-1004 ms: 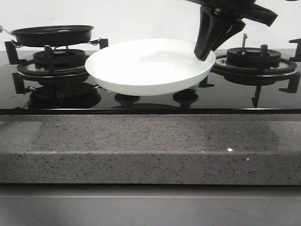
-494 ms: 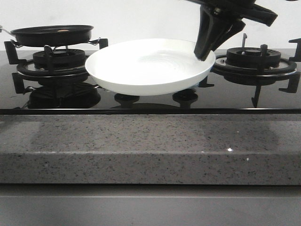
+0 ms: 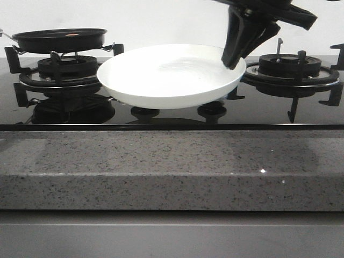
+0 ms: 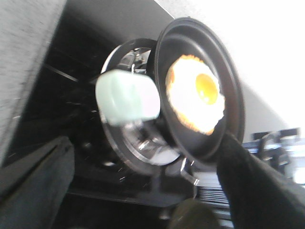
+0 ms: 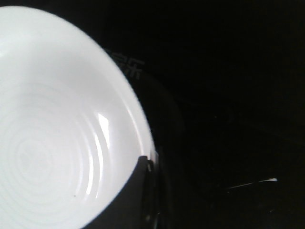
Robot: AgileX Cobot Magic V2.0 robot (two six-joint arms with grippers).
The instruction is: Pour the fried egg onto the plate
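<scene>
The fried egg (image 4: 195, 95), white with an orange yolk, lies in the black frying pan (image 4: 228, 90) over the left burner (image 3: 67, 67). In the front view the pan (image 3: 59, 38) shows at the far left, its handle running off the edge. My left gripper (image 4: 145, 148) is open. Its dark fingers (image 4: 38, 181) stand wide apart either side of the blurred handle end (image 4: 190, 217). The white plate (image 3: 169, 75) hangs just above the stovetop between the burners. My right gripper (image 3: 232, 62) is shut on its right rim (image 5: 145, 143).
The right burner (image 3: 290, 67) with its black grate stands just right of the plate. Two stove knobs (image 3: 212, 110) sit under the plate. A grey speckled counter edge (image 3: 172, 166) runs along the front. A pale mint blur (image 4: 126, 95) shows before the left burner.
</scene>
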